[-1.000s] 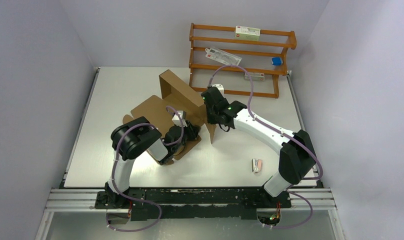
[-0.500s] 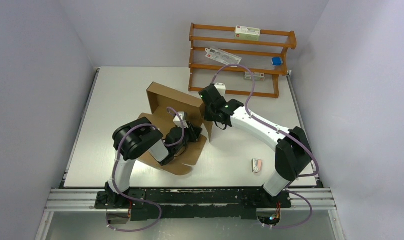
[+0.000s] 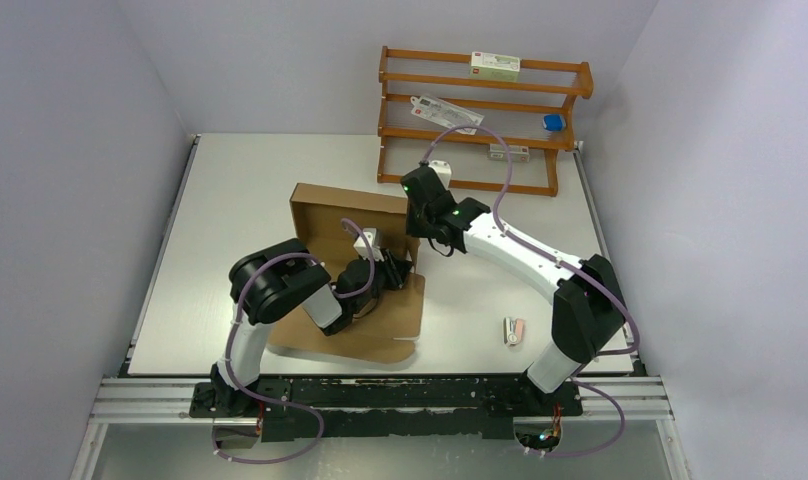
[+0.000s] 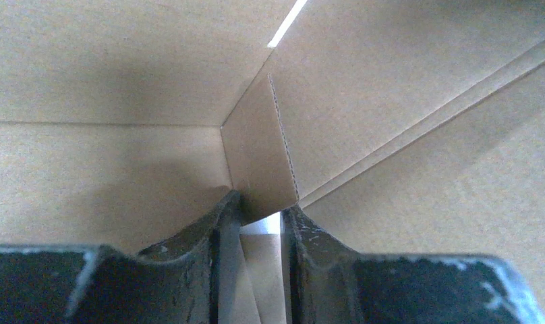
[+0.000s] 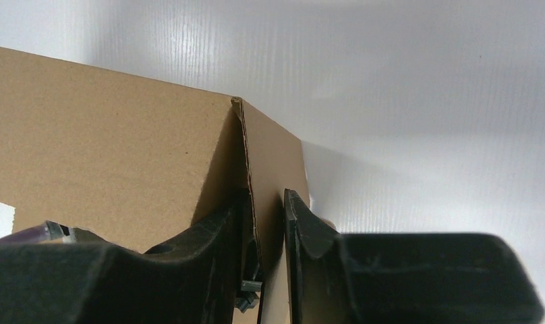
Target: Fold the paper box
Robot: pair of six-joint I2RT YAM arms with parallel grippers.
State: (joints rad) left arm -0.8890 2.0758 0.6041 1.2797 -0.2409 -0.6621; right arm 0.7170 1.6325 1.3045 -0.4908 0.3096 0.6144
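Just behind the paper box (image 3: 328, 222) stands a wooden rack (image 3: 430, 58) (carton (image 3: 494, 67) atop).

**Brown box, white table, orange rack**

Paper box (image 3: 390, 322): plain brown corrugated cardboard, no print, the same brown inside. Table (image 3: 240, 200): white, with fine ribbed lines in the right wrist view. Rack (image 3: 510, 186) at the far right corner: orange-brown wood. Carton (image 3: 494, 67) on its top rail: white and green. Small item (image 3: 552, 122) lower on the rack: blue. Left arm (image 3: 242, 348) and right arm (image 3: 525, 255): white links, black joints. Cables (image 3: 501, 175): purple. Left gripper (image 4: 261, 202): black with pale scuffs. Right gripper (image 5: 264, 202): black. Small item (image 3: 514, 331) near the right edge: pink and white. Walls (image 3: 70, 150): pale lavender-grey.
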